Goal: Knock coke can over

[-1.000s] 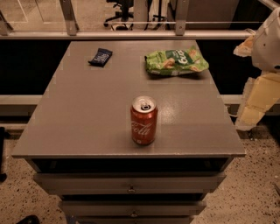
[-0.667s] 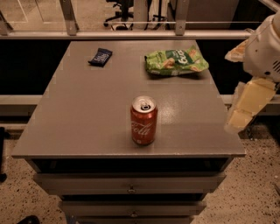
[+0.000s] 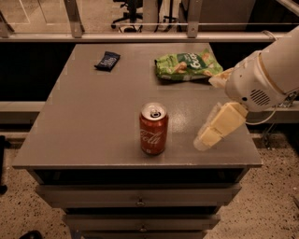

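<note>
You had a grey worktop (image 3: pixel 84 130) in front of you, set on a cabinet of drawers (image 3: pixel 140 195) over a speckled floor, with a metal rail (image 3: pixel 140 36) running behind it and an office chair (image 3: pixel 129 10) further back. The coke can (image 3: pixel 153 129) stood upright near the front edge, a little right of the middle, its silver top and pull tab facing up and the white script turned toward the camera. Nothing touched it.

Your white arm (image 3: pixel 264 77) came in from the right side of the view. The end effector (image 3: pixel 206 112) hung over the right part of the worktop, to the right of the can and clearly apart from it. Its two cream fingers (image 3: pixel 219 123) stood spread wide, one reaching down toward the front right area, the other near the back, and it had hold of nothing.

A green crisp bag (image 3: pixel 187 65) lay flat at the back right, just beside the upper finger. A small dark blue wrapper (image 3: pixel 107 60) lay at the back left, well apart from the can.
</note>
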Available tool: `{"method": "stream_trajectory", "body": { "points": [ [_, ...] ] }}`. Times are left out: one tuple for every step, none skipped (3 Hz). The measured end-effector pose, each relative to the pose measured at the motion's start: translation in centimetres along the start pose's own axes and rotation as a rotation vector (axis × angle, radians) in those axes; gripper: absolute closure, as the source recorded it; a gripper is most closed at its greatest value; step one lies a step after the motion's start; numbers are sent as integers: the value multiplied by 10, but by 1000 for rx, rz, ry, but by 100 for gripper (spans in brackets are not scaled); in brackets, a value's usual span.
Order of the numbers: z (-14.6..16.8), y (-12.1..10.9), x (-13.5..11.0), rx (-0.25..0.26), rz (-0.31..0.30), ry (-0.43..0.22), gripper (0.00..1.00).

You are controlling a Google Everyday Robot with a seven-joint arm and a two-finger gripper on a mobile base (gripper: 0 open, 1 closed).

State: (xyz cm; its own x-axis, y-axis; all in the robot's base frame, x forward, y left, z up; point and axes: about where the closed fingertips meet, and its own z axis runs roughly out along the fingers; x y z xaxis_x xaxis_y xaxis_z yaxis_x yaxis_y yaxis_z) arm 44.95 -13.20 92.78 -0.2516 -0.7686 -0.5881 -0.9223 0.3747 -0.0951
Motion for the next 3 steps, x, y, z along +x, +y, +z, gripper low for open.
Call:
{"method": "stream_trajectory", "body": {
  "points": [
    [27,-5,-11,-13,59,-142,0],
    [51,-17,-12,3,87,-257,0],
    [73,-31,-7,39,115,-365,0]
  ]
}}
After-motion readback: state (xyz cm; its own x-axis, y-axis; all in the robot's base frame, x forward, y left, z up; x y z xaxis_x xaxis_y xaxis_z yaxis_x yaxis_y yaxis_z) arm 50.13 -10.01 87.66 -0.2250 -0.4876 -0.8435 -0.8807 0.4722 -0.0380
